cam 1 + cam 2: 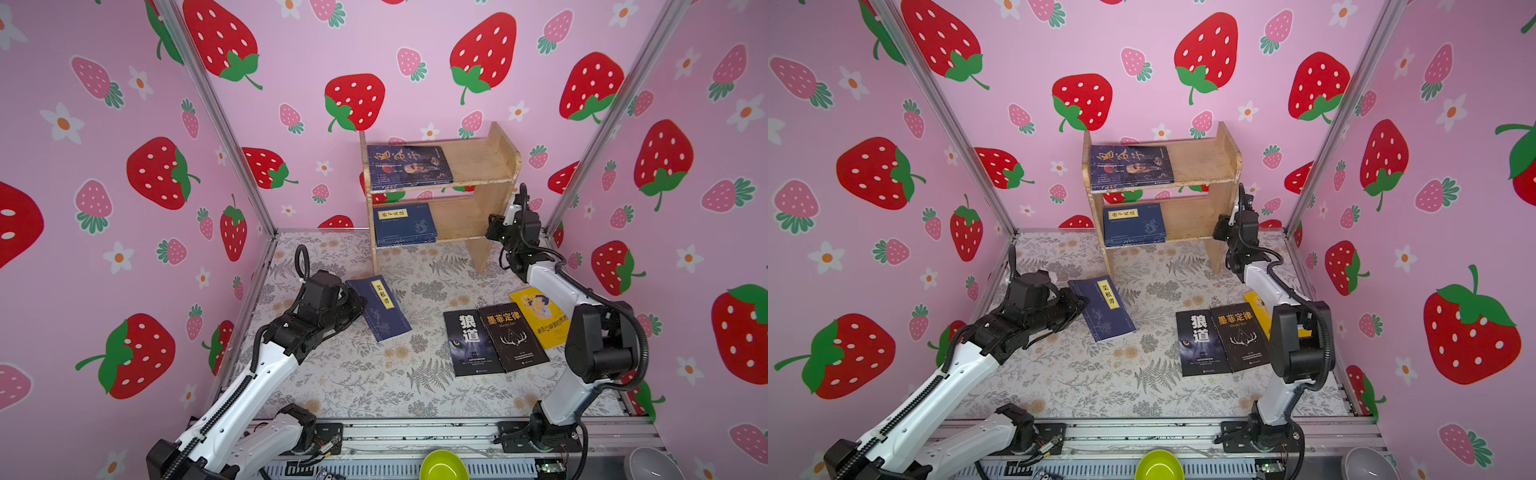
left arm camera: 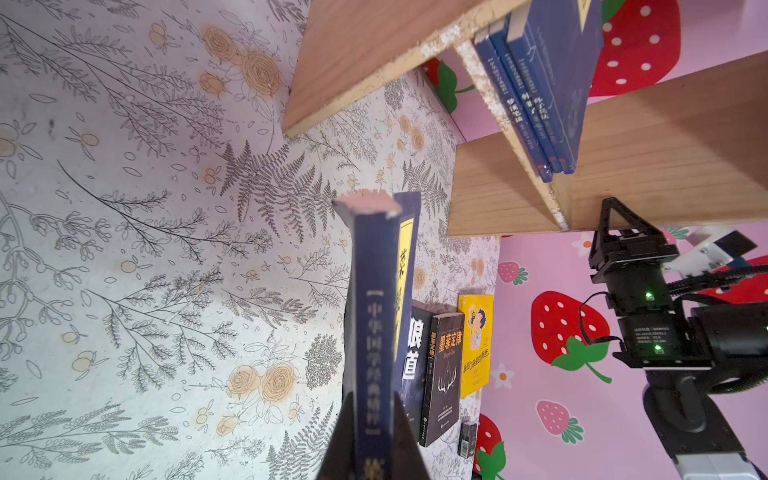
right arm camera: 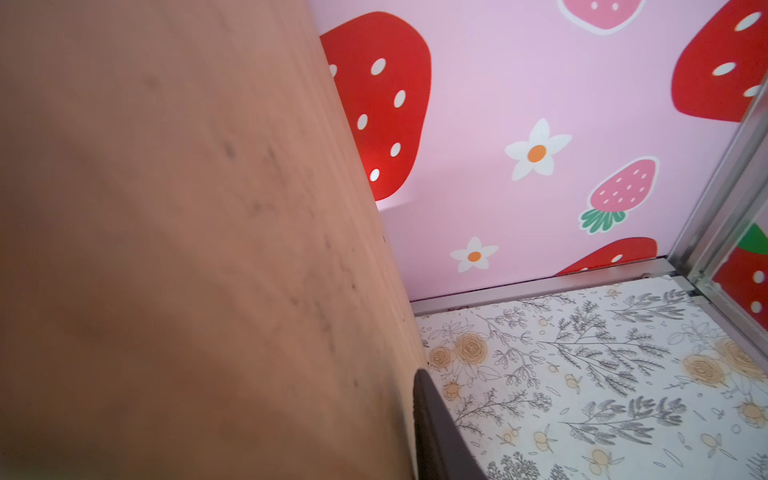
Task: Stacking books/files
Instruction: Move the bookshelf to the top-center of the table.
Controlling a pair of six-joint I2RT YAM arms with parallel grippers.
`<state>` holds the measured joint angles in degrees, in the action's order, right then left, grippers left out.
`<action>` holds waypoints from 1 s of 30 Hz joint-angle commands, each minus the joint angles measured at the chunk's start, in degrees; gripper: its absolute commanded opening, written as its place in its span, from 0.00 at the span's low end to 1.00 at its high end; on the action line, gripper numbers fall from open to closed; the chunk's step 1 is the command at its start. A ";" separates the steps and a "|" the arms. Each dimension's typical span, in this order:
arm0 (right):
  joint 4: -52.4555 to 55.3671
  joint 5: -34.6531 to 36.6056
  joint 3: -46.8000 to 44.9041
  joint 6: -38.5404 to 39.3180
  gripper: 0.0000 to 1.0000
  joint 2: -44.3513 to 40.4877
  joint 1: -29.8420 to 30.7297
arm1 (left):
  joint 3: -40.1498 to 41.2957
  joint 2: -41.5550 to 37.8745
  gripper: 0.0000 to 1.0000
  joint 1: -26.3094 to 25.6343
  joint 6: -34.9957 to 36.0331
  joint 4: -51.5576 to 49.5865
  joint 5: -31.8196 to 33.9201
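the left fingers (image 2: 407, 457) are clamped tight on the spine of a navy book (image 1: 379, 307), holding it tilted over the counter (image 1: 374, 386) in front of the wooden shelf (image 1: 478, 166). one of the right fingers (image 3: 434, 436) lies against the shelf's side panel; whether they grip it cannot be told. two black books (image 1: 471, 343) and a yellow book (image 1: 540, 316) lie flat nearby.

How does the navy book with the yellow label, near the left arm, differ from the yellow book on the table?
The navy book is clamped at its spine by the left hand; the yellow book lies free on the table. The navy book carries a yellow title strip; the yellow book shows a cartoon figure. The navy book is alone; the yellow book lies beside a black book. Both are thin paperbacks with Chinese titles.
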<state>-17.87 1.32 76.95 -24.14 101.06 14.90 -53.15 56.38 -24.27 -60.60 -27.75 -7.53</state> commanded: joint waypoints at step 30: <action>2.35 14.93 3.74 -20.97 0.00 4.97 11.12 | -1.03 4.75 0.00 11.55 2.43 6.26 -13.59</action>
<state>-17.50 18.85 80.47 -29.15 104.31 24.49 -52.95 61.56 -13.19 -58.37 -24.67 -19.09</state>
